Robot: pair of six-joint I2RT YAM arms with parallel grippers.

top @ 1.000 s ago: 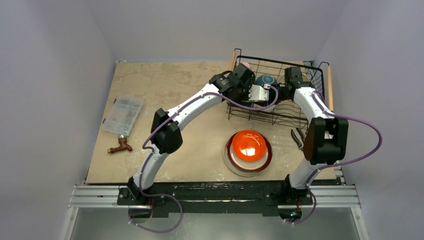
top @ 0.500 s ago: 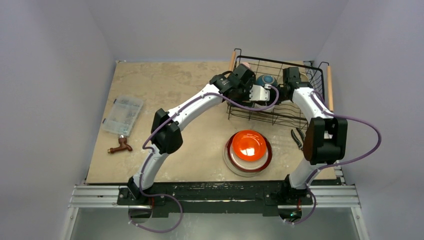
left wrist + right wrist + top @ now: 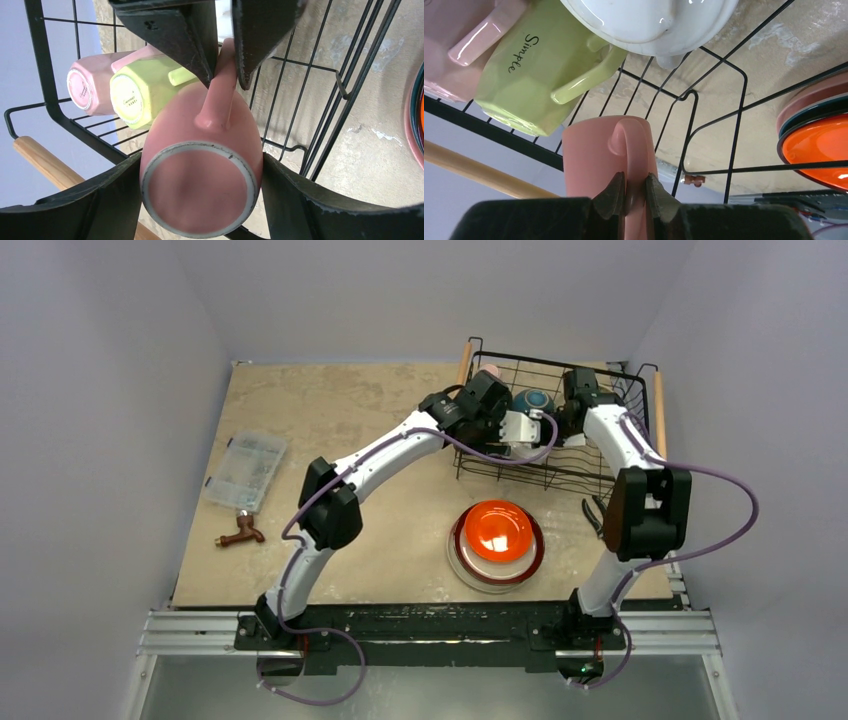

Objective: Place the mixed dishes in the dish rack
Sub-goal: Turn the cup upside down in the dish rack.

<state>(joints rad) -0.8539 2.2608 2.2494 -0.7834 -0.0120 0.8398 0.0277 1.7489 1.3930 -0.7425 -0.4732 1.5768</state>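
At the dish rack (image 3: 545,472), left gripper (image 3: 200,202) jaws clamp the salmon mug (image 3: 200,150) by its body, right gripper (image 3: 635,192) jaws pinch its handle

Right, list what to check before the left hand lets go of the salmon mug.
1. Right hand shut on the salmon ceramic mug handle: ok.
2. Left hand clamping that mug's body: ok.
3. Mug above the black wire dish rack: ok.
4. Room beneath it beside the yellow-green mug and pale pink mug: cannot tell.
5. Red-orange round plate loaded: not ok, it sits out on the table.
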